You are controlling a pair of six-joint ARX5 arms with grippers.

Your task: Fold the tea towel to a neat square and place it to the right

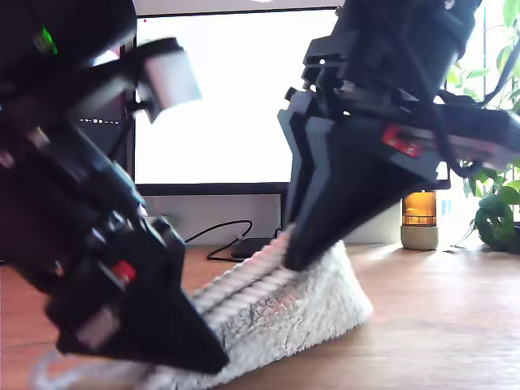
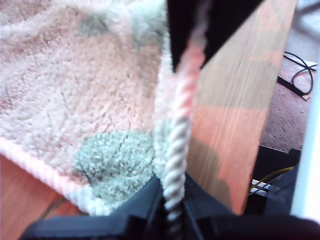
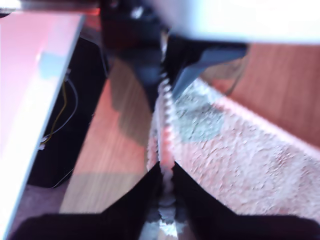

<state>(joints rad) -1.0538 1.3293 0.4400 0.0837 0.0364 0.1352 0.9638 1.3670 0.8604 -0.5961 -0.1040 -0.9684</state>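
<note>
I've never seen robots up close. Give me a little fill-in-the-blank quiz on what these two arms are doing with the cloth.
1. My first gripper and my second gripper are each shut on the tea towel's thick corded ____.
2. The towel rests on a ____ table.
3. The fluffy patches on the towel are coloured ____.
Missing words: hem; wooden; green.

Office desk: monitor [image 1: 236, 97], cables [image 1: 219, 236], potted plant [image 1: 497, 203].
</note>
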